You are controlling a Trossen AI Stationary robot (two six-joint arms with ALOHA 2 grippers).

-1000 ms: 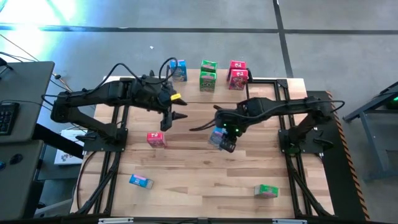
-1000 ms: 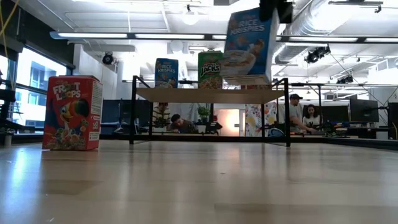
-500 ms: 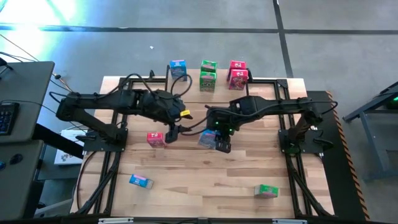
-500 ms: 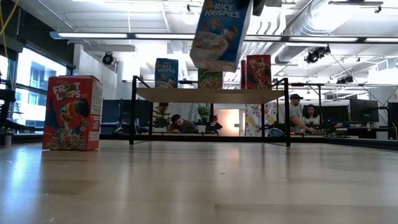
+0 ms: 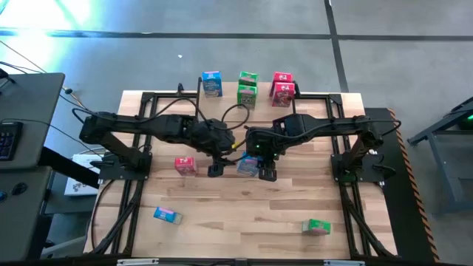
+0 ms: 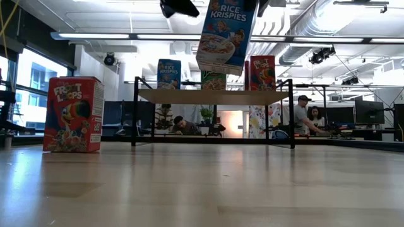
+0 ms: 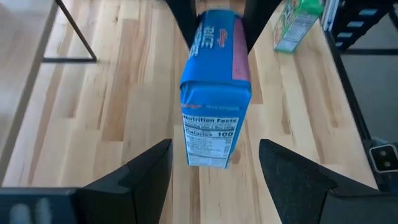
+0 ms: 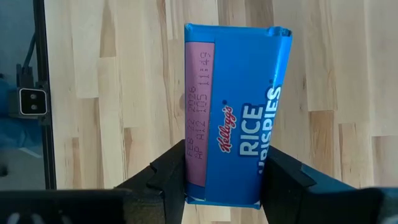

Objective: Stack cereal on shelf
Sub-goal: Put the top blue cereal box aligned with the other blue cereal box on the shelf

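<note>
Cereal is what we look at first: a blue box (image 6: 226, 34) hangs in the air above the middle of the table (image 5: 244, 214), tilted, clamped between the fingers of the right gripper (image 8: 225, 180). In the right wrist view we see those fingers (image 8: 169, 177) pressed against both long sides of the box. In the high view the same box (image 5: 247, 165) sits just under the right arm's end, between the two arms.

The left gripper (image 7: 214, 171) faces the box's end panel, fingers (image 7: 146, 177) spread wide on either side of it and not touching it. In the high view that gripper (image 5: 216, 168) lies just beside the box.

On the shelf (image 6: 211, 96) at the far edge we see a blue box (image 6: 168, 74), a green box (image 6: 214, 81) and a red box (image 6: 262, 72) standing upright; from above, a second green and a second red box appear there too. On the table itself a red box (image 5: 185, 165) stands near the left gripper, a blue box (image 5: 168, 215) lies near the front left, and a green box (image 5: 316, 226) lies near the front right, well apart from the arms.

Beyond the table, three people (image 6: 308, 116) are at desks.
</note>
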